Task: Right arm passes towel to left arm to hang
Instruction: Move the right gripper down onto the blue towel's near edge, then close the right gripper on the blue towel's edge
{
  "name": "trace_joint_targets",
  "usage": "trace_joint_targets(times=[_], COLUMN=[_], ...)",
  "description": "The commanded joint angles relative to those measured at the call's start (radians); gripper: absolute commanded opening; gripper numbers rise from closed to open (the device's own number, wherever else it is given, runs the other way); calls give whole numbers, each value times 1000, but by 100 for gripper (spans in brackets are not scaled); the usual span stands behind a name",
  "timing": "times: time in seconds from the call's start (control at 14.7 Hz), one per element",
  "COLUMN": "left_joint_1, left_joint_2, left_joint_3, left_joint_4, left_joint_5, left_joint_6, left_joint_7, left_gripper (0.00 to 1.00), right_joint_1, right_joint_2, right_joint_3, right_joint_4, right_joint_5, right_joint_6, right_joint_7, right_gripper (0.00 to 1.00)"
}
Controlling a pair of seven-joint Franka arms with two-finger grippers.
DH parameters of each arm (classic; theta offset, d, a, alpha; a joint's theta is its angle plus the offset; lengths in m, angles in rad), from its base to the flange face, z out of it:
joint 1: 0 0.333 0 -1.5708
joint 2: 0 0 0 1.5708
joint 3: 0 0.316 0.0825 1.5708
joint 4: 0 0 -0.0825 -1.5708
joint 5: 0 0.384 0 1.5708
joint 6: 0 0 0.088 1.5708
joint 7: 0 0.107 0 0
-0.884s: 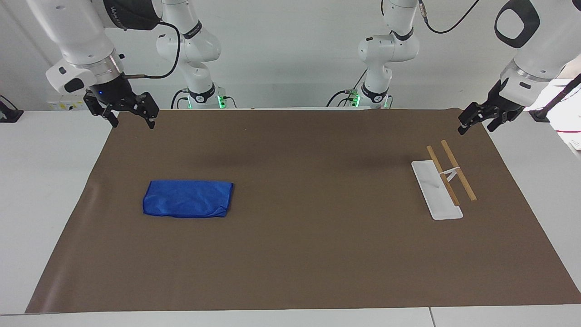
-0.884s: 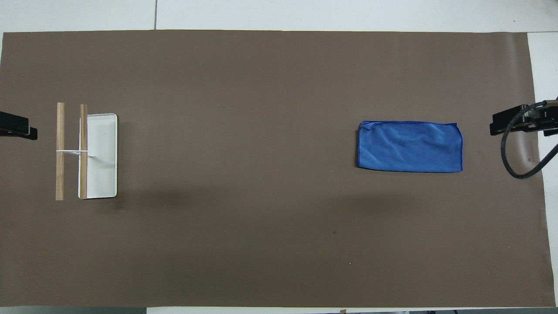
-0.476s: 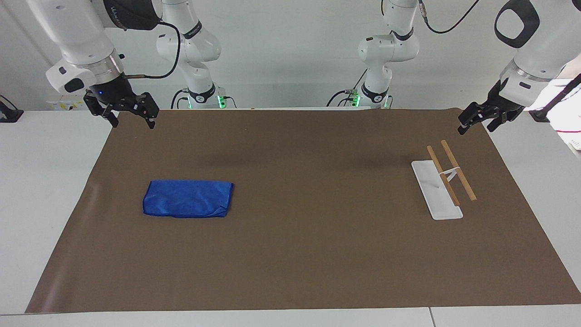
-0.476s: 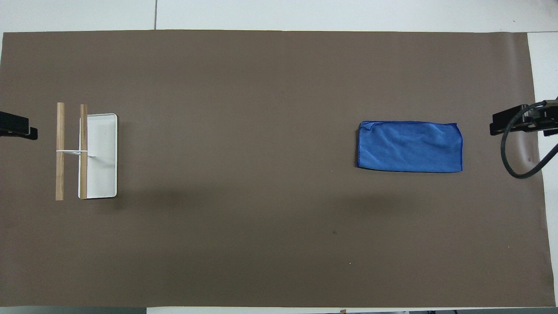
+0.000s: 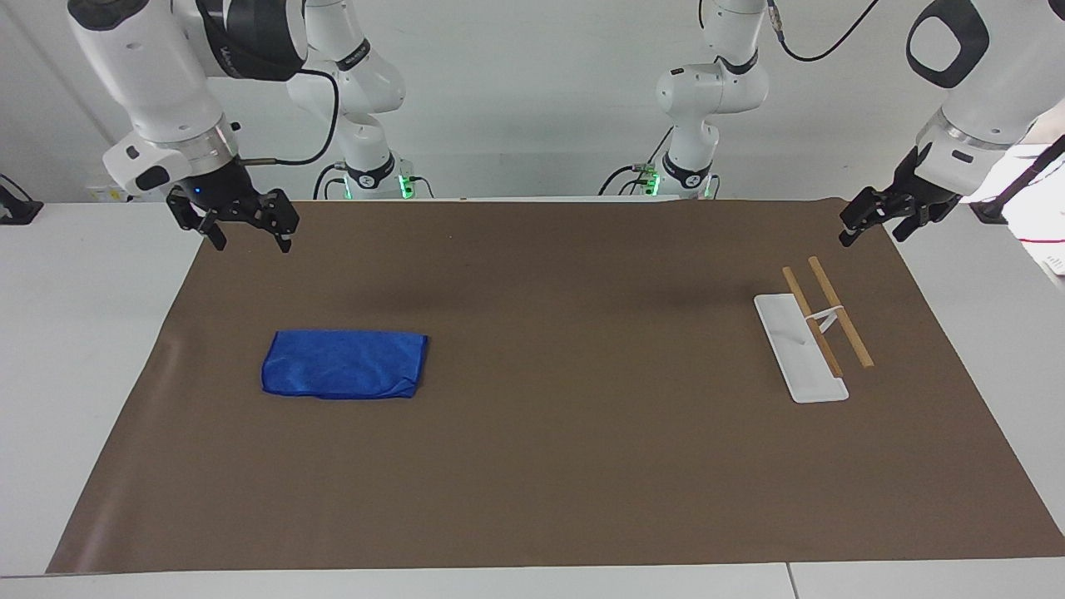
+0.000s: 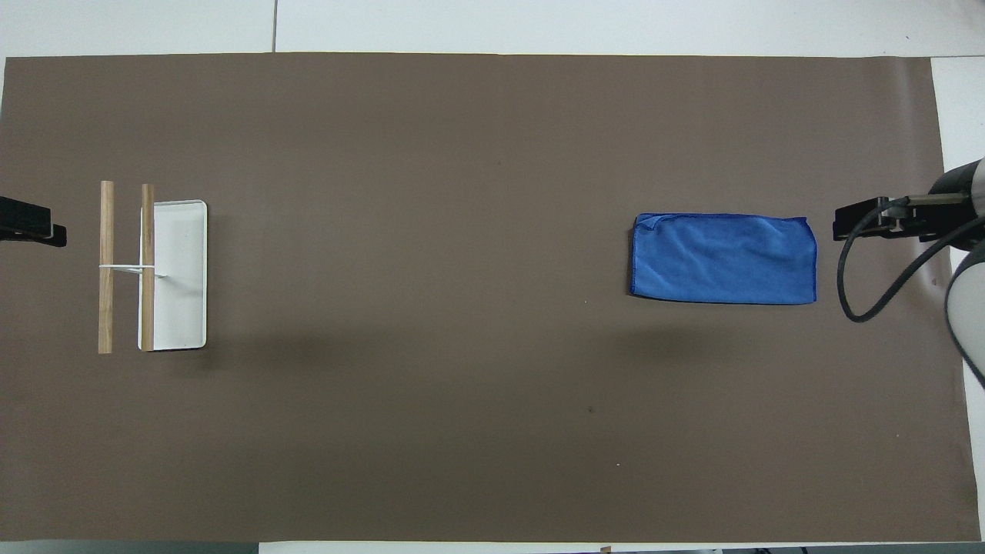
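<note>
On brown mat [image 5: 582, 466], toward right arm's end of table, towel [image 5: 344, 364] lay flat, folded, untouched. Right gripper [image 5: 245, 235] hung raised over mat's edge at that end, clear of towel, fingers spread apart, nothing between them. Rack [image 5: 814, 333], white base with two wooden bars, stood toward left arm's end, well apart from towel. Left gripper [image 5: 874, 225] waited raised over mat's corner near rack; its fingers were spread apart. No contact observed.
</note>
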Motion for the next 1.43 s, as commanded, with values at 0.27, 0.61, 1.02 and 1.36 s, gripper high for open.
trace_joint_targets(times=[0.27,0.61,1.02,1.36], left_joint_1=[-12,-12,-12,-12], left_joint_2=[-20,-18,-18,-18], left_joint_3=[7,7,7,7], left_joint_4=[-14,-14,-14,-14], left_joint_5=[15,15,15,17], left_joint_6=[-5,-5,-5,-5], left_joint_7=[9,9,9,9], left_gripper=[100,100,100,100], right_joint_1=[1,-10,-36,-29], right_joint_2=[82,163,286,294], right_joint_3=[5,5,7,7], right_joint_4=[-316,-419,-411,-411], right_joint_5=[0,0,0,0], right_joint_6=[455,679,831,821], right_joint_7=[3,-43,-104,-116], right_gripper=[100,100,100,0])
